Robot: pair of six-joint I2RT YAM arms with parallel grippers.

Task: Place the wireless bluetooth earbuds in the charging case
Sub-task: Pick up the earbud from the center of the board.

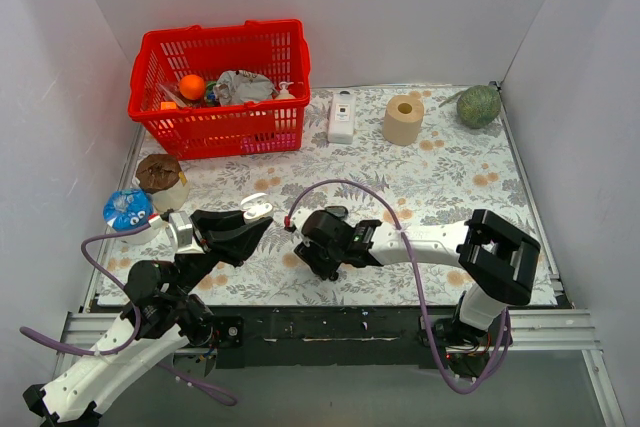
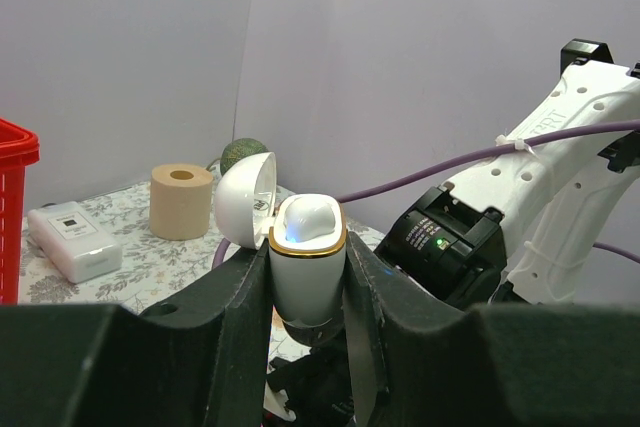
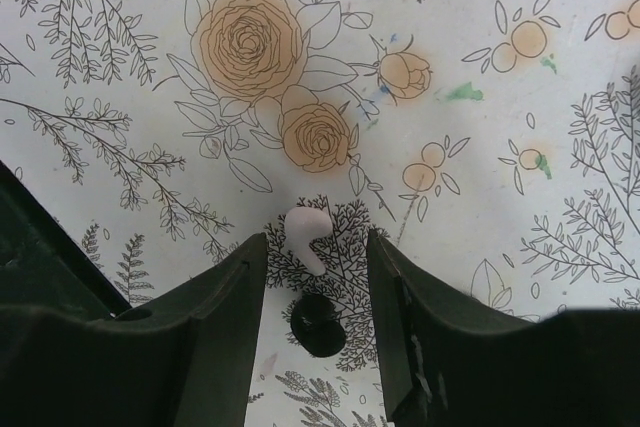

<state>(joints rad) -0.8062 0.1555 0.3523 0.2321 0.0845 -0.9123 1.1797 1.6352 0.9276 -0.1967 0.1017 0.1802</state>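
My left gripper [image 2: 307, 252] is shut on the white charging case [image 2: 306, 282], which has a gold rim. It holds the case upright above the table with the lid [image 2: 243, 199] swung open. A white rounded shape sits in the case's mouth. The case also shows in the top view [image 1: 257, 208], at the left gripper [image 1: 250, 219]. My right gripper [image 3: 314, 247] is open and points down at the table. A white earbud [image 3: 306, 234] lies between its fingertips. A black earbud [image 3: 317, 324] lies just behind, between the fingers. In the top view the right gripper [image 1: 318, 252] hides both buds.
A red basket [image 1: 220, 132] of odds and ends stands at the back left. A white box [image 1: 342, 115], a paper roll [image 1: 403, 119] and a green ball [image 1: 478, 105] line the back. A brown-topped cup [image 1: 162, 179] and a blue disc [image 1: 127, 209] sit at the left edge.
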